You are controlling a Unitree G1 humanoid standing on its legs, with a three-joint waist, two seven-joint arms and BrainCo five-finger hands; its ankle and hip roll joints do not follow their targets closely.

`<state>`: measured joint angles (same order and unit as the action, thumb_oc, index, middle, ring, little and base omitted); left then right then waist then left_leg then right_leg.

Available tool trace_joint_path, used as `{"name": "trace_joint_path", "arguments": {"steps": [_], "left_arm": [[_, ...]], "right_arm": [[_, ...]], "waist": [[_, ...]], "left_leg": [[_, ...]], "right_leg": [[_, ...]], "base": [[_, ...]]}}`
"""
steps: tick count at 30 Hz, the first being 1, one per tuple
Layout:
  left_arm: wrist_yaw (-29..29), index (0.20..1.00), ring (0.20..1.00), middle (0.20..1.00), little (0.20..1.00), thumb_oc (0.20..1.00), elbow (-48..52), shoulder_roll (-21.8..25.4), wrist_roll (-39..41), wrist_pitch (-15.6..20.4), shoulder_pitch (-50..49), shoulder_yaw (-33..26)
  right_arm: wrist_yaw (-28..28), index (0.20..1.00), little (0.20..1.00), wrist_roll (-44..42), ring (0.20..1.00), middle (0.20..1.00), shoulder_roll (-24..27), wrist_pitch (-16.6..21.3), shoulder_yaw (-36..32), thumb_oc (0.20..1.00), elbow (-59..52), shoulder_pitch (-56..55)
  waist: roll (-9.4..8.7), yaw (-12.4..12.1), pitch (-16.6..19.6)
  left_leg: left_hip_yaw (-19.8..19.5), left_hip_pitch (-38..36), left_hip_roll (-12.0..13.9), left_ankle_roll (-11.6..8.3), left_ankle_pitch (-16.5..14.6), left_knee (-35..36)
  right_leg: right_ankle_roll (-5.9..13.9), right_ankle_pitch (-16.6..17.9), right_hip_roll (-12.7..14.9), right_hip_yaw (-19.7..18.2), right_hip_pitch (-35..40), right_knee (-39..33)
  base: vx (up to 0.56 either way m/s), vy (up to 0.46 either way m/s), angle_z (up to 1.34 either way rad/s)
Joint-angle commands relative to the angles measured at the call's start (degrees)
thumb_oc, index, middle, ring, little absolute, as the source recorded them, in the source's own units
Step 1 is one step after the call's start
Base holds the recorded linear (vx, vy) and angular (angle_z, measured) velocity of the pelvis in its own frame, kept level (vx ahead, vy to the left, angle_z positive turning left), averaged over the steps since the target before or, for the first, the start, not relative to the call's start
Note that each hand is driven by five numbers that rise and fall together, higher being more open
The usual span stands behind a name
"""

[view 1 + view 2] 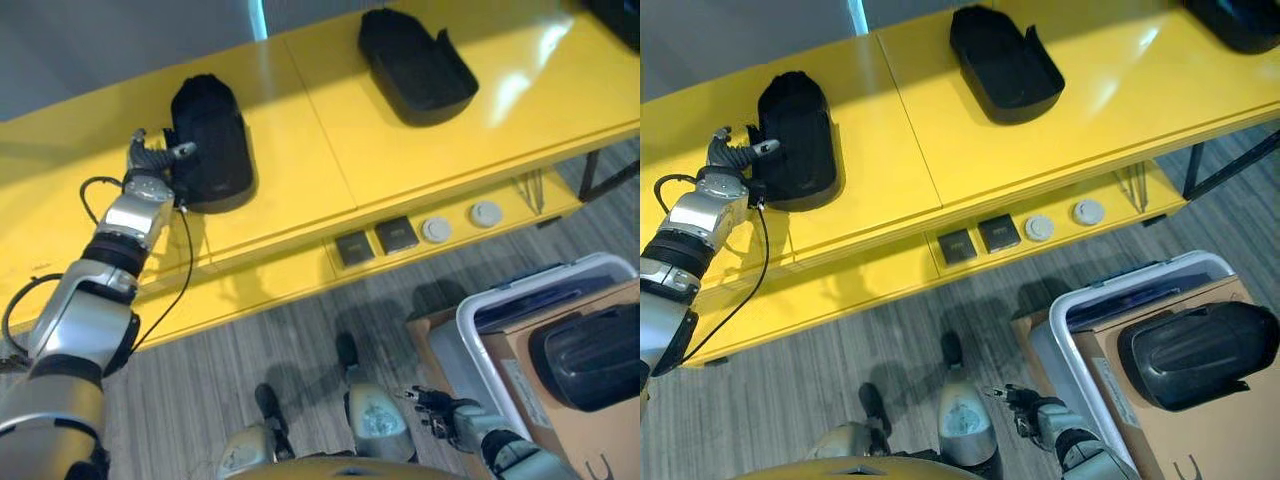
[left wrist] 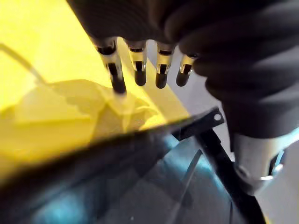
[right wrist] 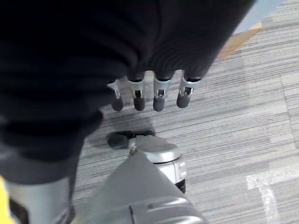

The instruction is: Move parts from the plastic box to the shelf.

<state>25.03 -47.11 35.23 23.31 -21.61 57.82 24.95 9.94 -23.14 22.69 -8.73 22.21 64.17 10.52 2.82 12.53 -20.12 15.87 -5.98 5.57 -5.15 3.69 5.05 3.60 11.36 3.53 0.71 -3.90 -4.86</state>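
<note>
A black moulded part (image 1: pixel 212 140) lies on the yellow shelf (image 1: pixel 300 150), towards its left end. My left hand (image 1: pixel 150 160) is at that part's left edge, open, its fingers (image 2: pixel 140 70) relaxed over the yellow top and the thumb resting against the dark part (image 2: pixel 140 186). Another black part (image 1: pixel 415 65) lies further right on the shelf, and a third (image 1: pixel 1235 20) is at the far right end. One more black part (image 1: pixel 1195 355) rests on cardboard in the white-rimmed plastic box (image 1: pixel 478 315) on the floor. My right hand (image 1: pixel 440 410) hangs low beside the box, open and holding nothing, its fingers (image 3: pixel 159 95) over the carpet.
Two dark square pieces (image 1: pixel 355 248) and two round grey discs (image 1: pixel 436 230) sit on the shelf's lower ledge. Grey carpet (image 3: pixel 243 116) lies between the shelf and the box. A dark metal leg (image 1: pixel 600 175) holds up the shelf's right end.
</note>
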Motion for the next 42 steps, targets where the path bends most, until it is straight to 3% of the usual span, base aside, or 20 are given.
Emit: {"name": "trace_joint_path", "arguments": {"steps": [1,6,8,12,13,16,17,18,22,28,32,42], "left_arm": [[0.40,1.000,1.000,1.000,1.000,1.000,-3.79,4.87,-2.59,4.18,5.70,0.99],[1.38,1.000,1.000,1.000,1.000,1.000,0.90,6.97,-2.06,11.74,6.06,1.47],[2.70,1.000,1.000,1.000,1.000,1.000,5.52,9.48,-1.29,17.17,5.62,0.83],[-3.08,1.000,1.000,1.000,1.000,1.000,16.36,11.91,0.99,25.15,1.00,-3.51],[-9.52,0.200,0.200,0.200,0.200,0.200,32.99,10.42,3.45,23.47,-9.63,-9.60],[-18.11,0.200,0.200,0.200,0.200,0.200,45.44,3.42,6.42,27.16,-26.55,-15.75],[-18.49,0.200,0.200,0.200,0.200,0.200,45.96,3.01,6.29,27.55,-27.36,-15.82],[-23.77,0.200,0.200,0.200,0.200,0.200,49.71,-0.70,4.74,31.72,-33.03,-15.53],[-27.46,0.200,0.200,0.200,0.200,0.200,52.79,-6.68,5.80,34.32,-40.45,-11.72],[-28.13,0.200,0.200,0.200,0.200,0.200,50.75,-8.85,5.11,35.87,-42.26,-5.74],[-24.08,0.200,0.200,0.200,0.200,0.200,49.41,-9.32,3.92,35.35,-40.40,-2.36],[-15.69,0.200,0.200,0.200,0.200,0.200,44.77,-10.80,4.20,37.23,-36.92,-0.79]], "right_arm": [[1.84,1.000,1.000,0.43,1.000,1.000,-0.74,-0.44,1.32,1.000,2.87,-2.81],[1.69,1.000,1.000,1.63,1.000,1.000,-1.24,-1.46,0.14,1.000,3.77,-4.78],[1.40,1.000,1.000,2.41,1.000,1.000,-1.46,-1.95,-0.85,1.000,4.49,-5.71],[0.88,1.000,1.000,3.41,1.000,1.000,-1.85,-3.12,-2.67,1.000,5.17,-6.29],[0.00,1.000,1.000,3.96,1.000,1.000,-2.89,-4.05,-4.41,1.000,5.56,-6.89],[-1.42,1.000,1.000,3.29,1.000,1.000,-4.80,-3.35,-5.82,1.000,6.34,-8.90],[-1.47,1.000,1.000,3.21,1.000,1.000,-4.89,-3.20,-5.83,1.000,6.39,-9.05],[-1.60,1.000,1.000,2.66,1.000,1.000,-5.60,-2.05,-6.35,1.000,6.44,-10.05],[-1.34,1.000,1.000,1.25,1.000,1.000,-6.47,-0.61,-6.11,1.000,6.20,-10.80],[-1.40,1.000,1.000,0.04,1.000,1.000,-6.54,-1.24,-4.40,1.000,4.19,-10.77],[-2.17,1.000,1.000,-1.22,1.000,1.000,-5.99,-2.11,-3.34,1.000,2.74,-10.24],[-2.18,1.000,1.000,-1.54,1.000,1.000,-4.53,-1.43,-2.97,1.000,1.15,-8.87]], "waist": [[0.60,0.04,3.22],[1.09,-0.79,6.60],[1.32,-1.66,8.34],[1.15,-3.16,9.91],[0.45,-4.89,10.34],[-0.34,-6.77,10.75],[-0.36,-6.80,10.80],[-0.80,-7.48,10.94],[-1.35,-8.58,10.81],[-0.96,-8.21,9.37],[-0.29,-7.16,7.71],[0.53,-5.11,3.21]], "left_leg": [[-0.64,3.87,1.74,-0.69,-1.80,-0.05],[0.19,1.77,2.00,-0.83,-2.14,-0.05],[0.25,0.82,2.08,-0.79,-2.31,-0.05],[-0.34,-0.26,2.00,-0.60,-2.94,-0.10],[-1.59,-0.84,1.86,-0.45,-3.56,-0.07],[-3.22,-1.40,1.45,0.26,-4.43,-0.05],[-3.28,-1.41,1.43,0.30,-4.47,-0.05],[-3.77,-1.36,1.36,0.63,-4.79,-0.05],[-4.33,-0.99,1.42,0.89,-5.36,-0.05],[-3.82,0.29,1.37,1.14,-5.67,-0.05],[-3.27,2.06,1.36,0.96,-5.16,-0.05],[-2.77,4.41,1.14,0.68,-4.30,-0.05]], "right_leg": [[1.48,-10.78,0.26,1.31,5.06,-0.14],[1.85,-11.36,0.53,2.35,7.63,-0.14],[1.83,-11.81,0.67,3.07,9.12,-0.14],[1.61,-12.42,0.87,3.85,10.71,-0.14],[1.24,-13.02,1.05,4.56,11.68,-0.14],[0.94,-13.46,1.13,5.22,12.63,-0.14],[0.95,-13.47,1.13,5.25,12.65,-0.14],[1.01,-13.48,1.16,5.37,12.71,-0.14],[1.33,-13.38,1.25,6.01,12.23,-0.14],[1.50,-13.14,1.36,6.12,10.60,-0.14],[1.66,-12.50,1.56,5.54,8.42,-0.14],[1.52,-11.62,1.52,3.91,5.33,-0.14]], "base": [[0.09,0.002,0.01],[0.06,-0.006,0.02],[0.05,-0.009,-0.01],[0.01,0.000,0.02],[-0.02,0.007,0.10],[0.01,-0.003,0.26],[0.03,-0.010,0.30],[0.02,-0.012,0.23],[0.02,-0.020,0.15],[-0.01,-0.010,0.01],[-0.06,0.004,-0.05],[-0.05,0.007,-0.07]]}}
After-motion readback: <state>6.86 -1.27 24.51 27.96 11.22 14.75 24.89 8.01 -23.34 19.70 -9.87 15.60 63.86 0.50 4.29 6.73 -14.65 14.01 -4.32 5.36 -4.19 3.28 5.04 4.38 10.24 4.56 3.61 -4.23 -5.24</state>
